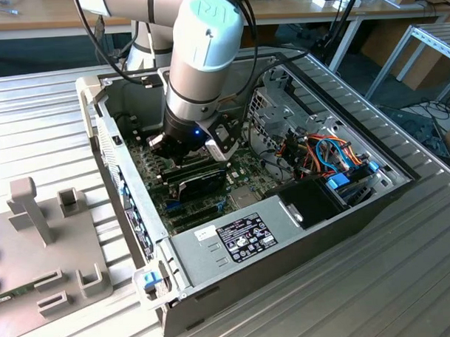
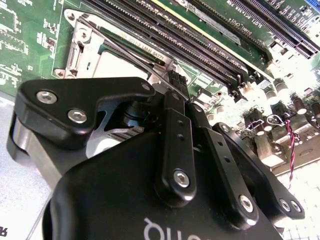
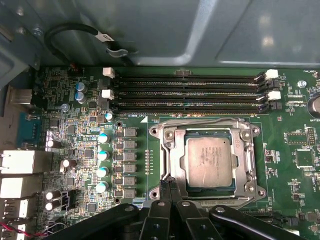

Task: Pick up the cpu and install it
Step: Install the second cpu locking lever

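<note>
An open desktop PC case (image 1: 342,146) lies on its side on a ribbed metal tabletop (image 1: 406,280), w/ the robot arm (image 1: 203,58) reaching down into it over the green motherboard (image 3: 75,115). In the first wrist view the cpu (image 3: 209,161), a small square chip w/ a dull silver-grey top, sits flat inside the metal socket frame (image 3: 165,150), near the middle of the board and just beside the rows of memory slots (image 3: 190,92). The gripper (image 3: 169,182) hangs just off the socket frame's edge; its black fingertips (image 3: 172,186) are pressed together w/ no gap and nothing between them, touching or nearly touching the frame's rim, apart from the chip itself. In the second wrist view the gripper body (image 2: 165,200) blocks most of the socket, w/ the thin wire lever (image 2: 125,47) and a corner of the frame showing past it. In the exterior view a grey power supply box (image 1: 235,238) lies along the case's near edge, and blue and orange cables (image 1: 328,157) bunch toward the exterior view's right. A grey fixture plate (image 1: 43,249) w/ upright pegs rests at the tabletop's edge on the exterior view's left.
</note>
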Available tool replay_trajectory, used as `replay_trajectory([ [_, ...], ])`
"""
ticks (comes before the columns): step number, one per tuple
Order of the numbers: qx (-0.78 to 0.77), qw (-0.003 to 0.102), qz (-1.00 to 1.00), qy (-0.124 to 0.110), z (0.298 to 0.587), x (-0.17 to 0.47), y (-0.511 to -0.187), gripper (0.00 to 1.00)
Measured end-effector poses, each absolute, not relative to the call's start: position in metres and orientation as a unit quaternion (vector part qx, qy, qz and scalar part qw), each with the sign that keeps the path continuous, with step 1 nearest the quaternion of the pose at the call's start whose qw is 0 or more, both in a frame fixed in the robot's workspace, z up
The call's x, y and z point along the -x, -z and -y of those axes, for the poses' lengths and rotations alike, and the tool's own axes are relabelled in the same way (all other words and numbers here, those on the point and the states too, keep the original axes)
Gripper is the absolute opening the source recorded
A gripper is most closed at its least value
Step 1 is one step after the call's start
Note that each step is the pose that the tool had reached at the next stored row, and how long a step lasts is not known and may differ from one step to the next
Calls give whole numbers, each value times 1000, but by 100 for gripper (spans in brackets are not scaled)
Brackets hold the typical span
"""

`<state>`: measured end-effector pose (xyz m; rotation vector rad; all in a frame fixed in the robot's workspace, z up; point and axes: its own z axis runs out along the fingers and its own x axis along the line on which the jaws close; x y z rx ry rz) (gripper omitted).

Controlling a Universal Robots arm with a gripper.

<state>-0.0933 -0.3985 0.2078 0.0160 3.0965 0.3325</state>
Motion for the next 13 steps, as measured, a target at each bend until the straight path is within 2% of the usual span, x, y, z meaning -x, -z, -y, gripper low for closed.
replay_trajectory([
  [6,-5,14,-994,-106,398,93,-234,11],
  [13,-5,14,-994,-106,394,93,-238,11],
])
